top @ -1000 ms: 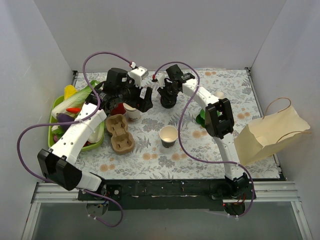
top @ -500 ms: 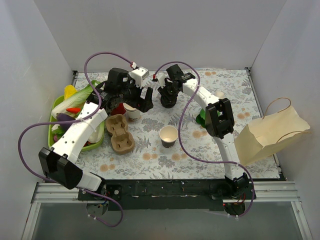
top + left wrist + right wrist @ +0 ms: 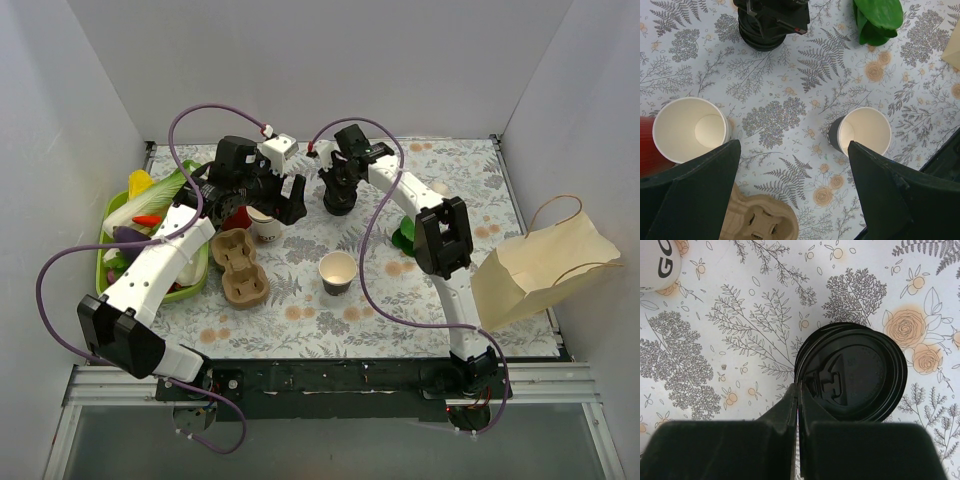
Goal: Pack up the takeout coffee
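Stack of black lids lies upper centre of top view, under right gripper [image 3: 798, 386]. Jaws pressed together at lid's left rim; pinch unclear. Left gripper [image 3: 793, 144] spread, empty. Step in hand, likely: grasping lid. Next: firm hold, carry to paper cup.

White walls [image 3: 330, 60] on three sides of a table [image 3: 300, 345] with fern-and-flower cloth [image 3: 470, 180], even light.

The tablecloth [image 3: 790, 75] is white, printed with grey ferns and orange roses, and on it lie black lids [image 3: 852, 377] and a green leaf [image 3: 877, 17]. Both paper cups are cream inside, the left cup [image 3: 690, 127] beside a red cup [image 3: 647, 145], while the right cup [image 3: 865, 131] looks black outside. The left gripper [image 3: 792, 145] is black, the cables [image 3: 365, 270] purple, the bag [image 3: 540, 265] tan.
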Robot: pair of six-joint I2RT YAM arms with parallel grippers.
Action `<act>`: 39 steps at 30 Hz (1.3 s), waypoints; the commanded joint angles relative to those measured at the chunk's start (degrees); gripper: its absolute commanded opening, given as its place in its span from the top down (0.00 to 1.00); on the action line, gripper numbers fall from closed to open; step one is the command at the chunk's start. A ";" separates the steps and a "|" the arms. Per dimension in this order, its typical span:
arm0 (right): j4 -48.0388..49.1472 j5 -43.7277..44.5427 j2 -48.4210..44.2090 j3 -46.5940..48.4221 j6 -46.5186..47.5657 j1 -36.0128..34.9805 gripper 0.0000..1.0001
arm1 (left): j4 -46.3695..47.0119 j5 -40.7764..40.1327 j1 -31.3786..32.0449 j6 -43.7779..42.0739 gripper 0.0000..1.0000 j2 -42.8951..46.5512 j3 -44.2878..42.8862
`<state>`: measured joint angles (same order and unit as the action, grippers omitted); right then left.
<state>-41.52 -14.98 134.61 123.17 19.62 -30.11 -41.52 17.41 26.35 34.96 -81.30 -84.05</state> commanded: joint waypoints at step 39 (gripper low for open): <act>3.56 18.67 -12.09 -8.92 6.93 -2.41 0.95 | -2.52 1.31 -0.33 -5.69 0.12 6.85 4.25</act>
<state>-37.26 3.51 123.37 110.08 26.70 -33.10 -43.75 18.68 26.35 29.82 -77.45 -80.07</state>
